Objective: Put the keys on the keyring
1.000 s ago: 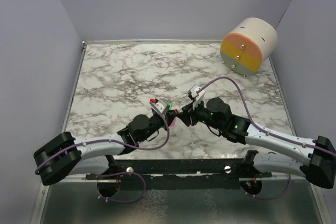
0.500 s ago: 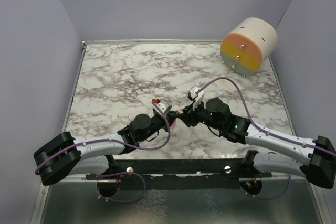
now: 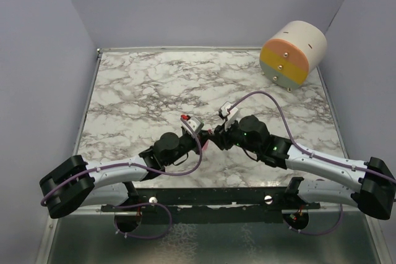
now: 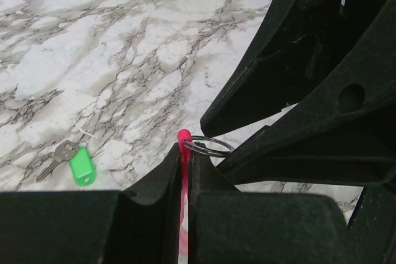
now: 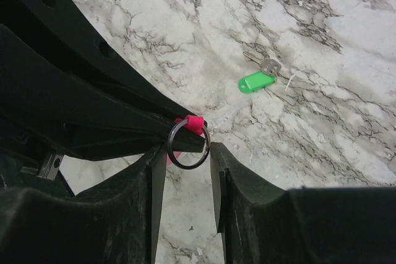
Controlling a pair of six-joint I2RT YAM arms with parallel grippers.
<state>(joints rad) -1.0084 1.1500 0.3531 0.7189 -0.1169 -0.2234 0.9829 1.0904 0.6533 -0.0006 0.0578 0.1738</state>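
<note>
My left gripper (image 4: 185,160) is shut on the pink-red key (image 4: 184,137), whose tip sticks out past the fingertips. The thin metal keyring (image 4: 210,153) sits at that tip. In the right wrist view the keyring (image 5: 187,167) spans the gap between my right gripper's (image 5: 184,149) fingers, touching both, with the pink-red key (image 5: 195,122) at its top edge. The green key (image 4: 80,166) lies flat on the marble, apart from both grippers; it also shows in the right wrist view (image 5: 257,81). In the top view the two grippers meet tip to tip at mid-table (image 3: 210,135), hiding the keys.
A cream, pink and yellow drum (image 3: 293,54) lies on its side at the back right corner. The marble table (image 3: 142,91) is walled by grey panels on three sides. Purple cables loop off both wrists.
Both wrists have shifted slightly, the right one a little downward, keeping the fingertips together. The hold on the key looks the same, but the right gripper has closed further on the ring.
</note>
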